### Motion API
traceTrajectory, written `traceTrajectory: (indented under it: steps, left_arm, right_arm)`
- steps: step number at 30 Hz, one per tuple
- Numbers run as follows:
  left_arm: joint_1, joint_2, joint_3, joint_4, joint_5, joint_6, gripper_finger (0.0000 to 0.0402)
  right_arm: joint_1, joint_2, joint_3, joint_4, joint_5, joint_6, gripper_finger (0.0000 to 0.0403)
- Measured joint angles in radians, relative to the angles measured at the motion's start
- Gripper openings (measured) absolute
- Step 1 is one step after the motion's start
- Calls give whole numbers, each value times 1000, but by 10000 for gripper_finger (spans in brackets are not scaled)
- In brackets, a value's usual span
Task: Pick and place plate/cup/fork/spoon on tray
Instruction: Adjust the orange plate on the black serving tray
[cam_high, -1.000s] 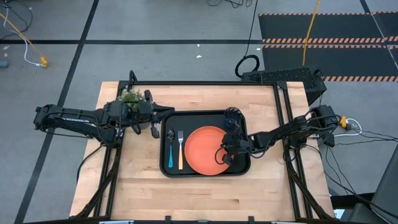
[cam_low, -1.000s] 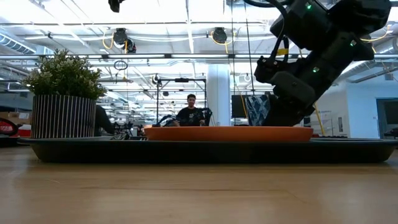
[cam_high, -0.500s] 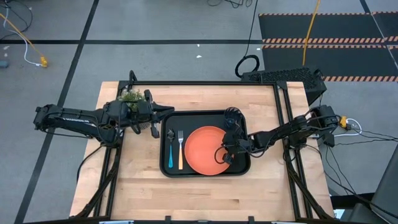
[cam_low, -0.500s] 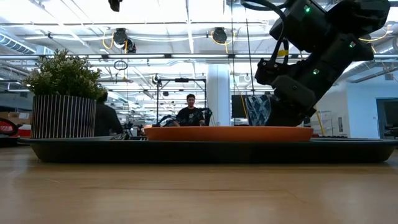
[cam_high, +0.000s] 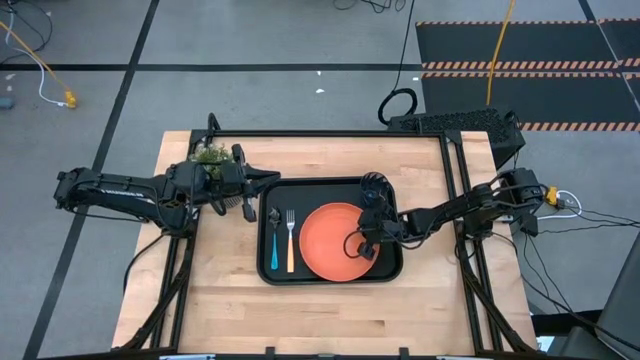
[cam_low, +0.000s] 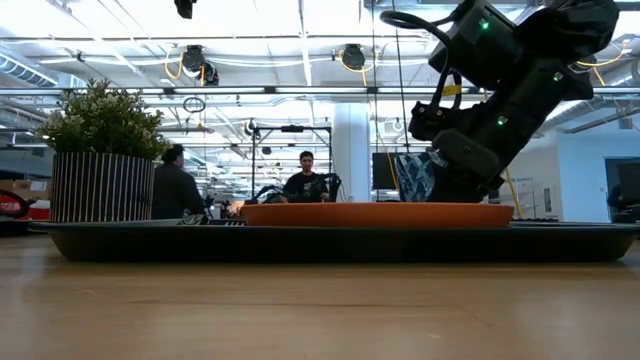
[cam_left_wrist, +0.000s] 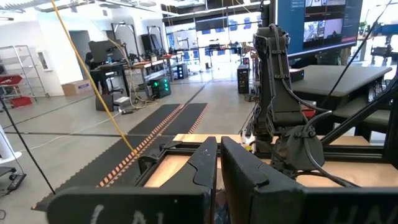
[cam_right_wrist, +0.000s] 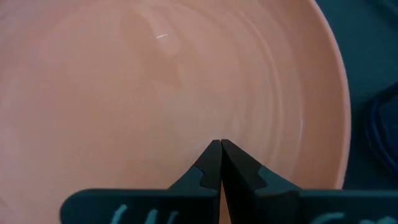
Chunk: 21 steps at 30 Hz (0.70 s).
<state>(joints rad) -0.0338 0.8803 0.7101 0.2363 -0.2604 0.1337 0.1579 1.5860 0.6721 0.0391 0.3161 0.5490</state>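
— So, starting at the left side, what have we got?

— At the left, the left tool (cam_high: 262, 182) waits by the tray's far left corner, its fingers nearly together with nothing between them. A potted plant (cam_high: 209, 155) sits just behind that arm on the counter (cam_high: 330, 310).

— And on the tray?

— The black tray (cam_high: 330, 281) sits mid-counter. Along its left side lie the spoon (cam_high: 273, 241) with the blue handle and, just beside it, the fork (cam_high: 291, 241) with the tan handle, side by side. Next comes the orange plate (cam_high: 325, 242), flat on the tray and filling most of its right half. The dark cup (cam_high: 373, 185) stands in the far right corner.

— Where's the right arm?

— The right tool (cam_high: 362, 247) hangs over the plate's right edge, fingers pressed shut on nothing. From its own wrist camera the plate (cam_right_wrist: 155, 87) lies bare past the closed tips (cam_right_wrist: 221, 163).

— Which step is that, then?

— I'd judge all four pieces are placed, so this looks like the finish after setting down or nudging the plate. Next the right arm should lift straight up and draw back clear, without catching the plate's rim or bumping the cup.
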Motion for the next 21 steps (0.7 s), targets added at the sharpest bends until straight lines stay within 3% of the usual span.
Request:
traceTrajectory:
  steps: [17, 21]
  left_arm:
    - [0, 0, 0, 0, 0, 0, 26]
    - [0, 0, 0, 0, 0, 0, 26]
  right_arm:
    - [-6, 0, 0, 7, 27, -11, 0]
    - [-3, 1, 0, 109, 21, -66, 0]
